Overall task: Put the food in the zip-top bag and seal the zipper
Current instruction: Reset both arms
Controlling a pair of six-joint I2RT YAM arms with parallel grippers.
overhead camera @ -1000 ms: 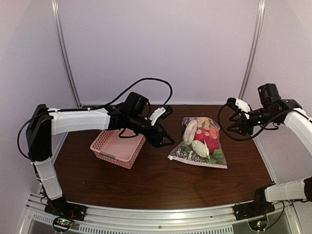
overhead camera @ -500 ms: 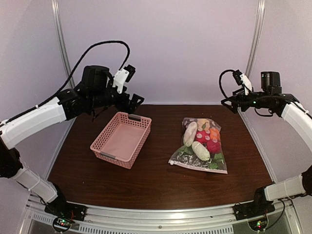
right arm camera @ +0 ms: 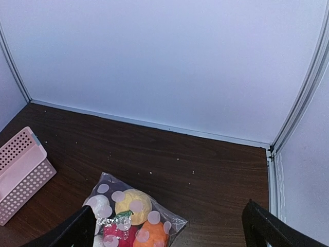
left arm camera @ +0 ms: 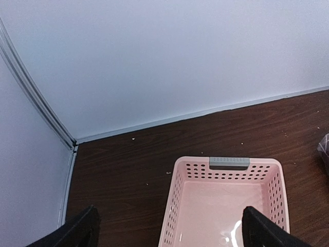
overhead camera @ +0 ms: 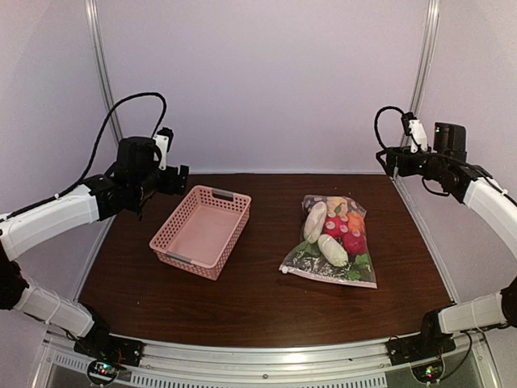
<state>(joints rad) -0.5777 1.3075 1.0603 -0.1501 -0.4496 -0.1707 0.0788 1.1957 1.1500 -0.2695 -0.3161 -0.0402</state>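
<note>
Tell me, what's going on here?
Two robot arms have drawn back from toy food in a clear zip-top bag. The food is in the bag, which lies on the table beside an empty pink basket. The left tool and the right tool hover open, off the table, holding nothing. Whether the zipper is sealed is unclear.

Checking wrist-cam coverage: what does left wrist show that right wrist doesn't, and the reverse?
Left wrist only: the bare inside of the pink basket and its grey handle tab. Right wrist only: the food, yellow, orange and red pieces showing, inside the zip-top bag. Both: the basket (only its side, at the right wrist view's left edge), the brown table, the white wall, and an open, empty claw: left claw in one, right claw in the other.
</note>
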